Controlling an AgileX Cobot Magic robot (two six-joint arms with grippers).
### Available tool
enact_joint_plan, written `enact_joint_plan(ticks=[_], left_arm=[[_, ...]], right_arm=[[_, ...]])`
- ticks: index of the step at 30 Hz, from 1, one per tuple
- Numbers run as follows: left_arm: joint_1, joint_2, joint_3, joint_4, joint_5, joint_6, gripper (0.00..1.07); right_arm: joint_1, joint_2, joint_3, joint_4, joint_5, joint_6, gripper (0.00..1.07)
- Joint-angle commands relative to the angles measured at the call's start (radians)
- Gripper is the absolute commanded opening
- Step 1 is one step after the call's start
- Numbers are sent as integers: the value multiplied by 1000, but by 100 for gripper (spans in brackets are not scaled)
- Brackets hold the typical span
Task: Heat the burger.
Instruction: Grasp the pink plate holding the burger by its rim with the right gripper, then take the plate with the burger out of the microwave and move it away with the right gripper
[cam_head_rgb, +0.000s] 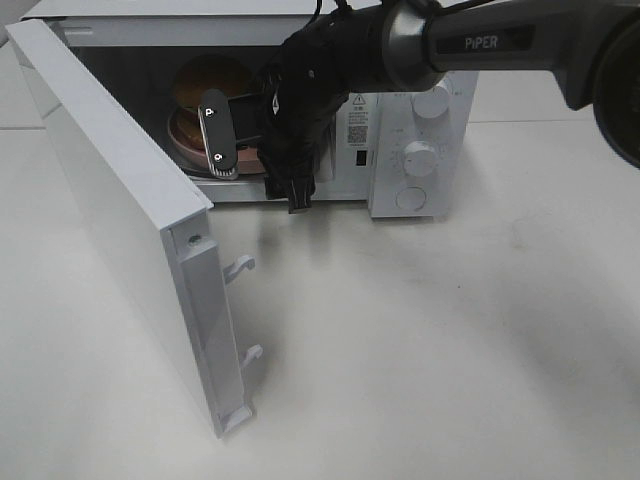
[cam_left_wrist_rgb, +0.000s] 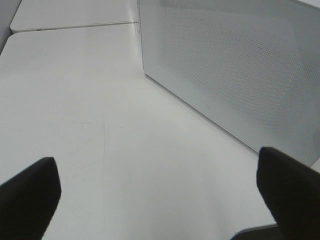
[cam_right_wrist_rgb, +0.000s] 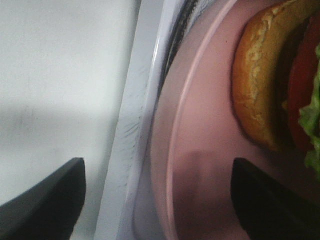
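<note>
Jaws spread wide on the right gripper (cam_right_wrist_rgb: 157, 200), clamping nothing, straddling the near rim of the pink plate (cam_right_wrist_rgb: 200, 125); just beyond, on that plate, the burger (cam_right_wrist_rgb: 260, 85), already inside the microwave (cam_head_rgb: 420, 120); loading done, by the look of it; left to do: drawing the arm (cam_head_rgb: 480, 45) clear, shutting the door (cam_head_rgb: 110, 180) standing open at the near left, turning a knob (cam_head_rgb: 421, 158); elsewhere, over the table (cam_left_wrist_rgb: 100, 100) by a dotted white panel (cam_left_wrist_rgb: 225, 75), the left gripper (cam_left_wrist_rgb: 157, 195), likewise open and empty.

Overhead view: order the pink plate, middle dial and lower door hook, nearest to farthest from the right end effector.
1. pink plate, in the microwave, at the right end effector
2. middle dial, control panel, right
3. lower door hook, front left
</note>
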Motion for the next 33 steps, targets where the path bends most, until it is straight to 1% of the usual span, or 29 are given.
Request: enact_joint_plan(ticks=[1, 10, 13, 14, 15, 16, 17, 18, 20, 21, 22, 23, 24, 26, 33], left_arm=[[3, -19, 3, -1, -12, -4, 100], [3, -19, 3, -1, -12, -4, 100], [3, -19, 3, -1, -12, -4, 100], [3, -19, 3, -1, -12, -4, 100], [3, -19, 3, -1, -12, -4, 100], [3, -19, 3, -1, -12, -4, 100], [3, -19, 3, -1, -12, -4, 100], [3, -19, 3, -1, -12, -4, 100], [3, -19, 3, -1, -12, -4, 100], [3, -19, 3, -1, -12, -4, 100], [3, -19, 3, -1, -12, -4, 100], [3, -19, 3, -1, -12, -4, 100], [3, -19, 3, -1, -12, -4, 100], [3, -19, 3, -1, -12, -4, 100], [3, -19, 3, -1, -12, -4, 100]], right_arm=[[-11, 35, -46, -1, 19, 23, 76], [-32, 94, -118, 26, 18, 24, 76], [-34, 102, -123, 35, 21, 24, 76], [-34, 103, -123, 51, 21, 24, 75], [-34, 103, -123, 51, 19, 24, 70], [-34, 103, -123, 51, 19, 24, 70], [-34, 103, -123, 51, 14, 23, 65], [-34, 103, -123, 51, 14, 23, 65], [-34, 100, -123, 62, 17, 19, 38], [-34, 100, -123, 62, 17, 19, 38], [-32, 94, -123, 75, 20, 18, 30], [-31, 86, -123, 101, 23, 17, 16], [-31, 86, -123, 101, 23, 17, 16], [-19, 70, -123, 111, 26, 17, 0], [-15, 53, -123, 129, 49, 16, 0]])
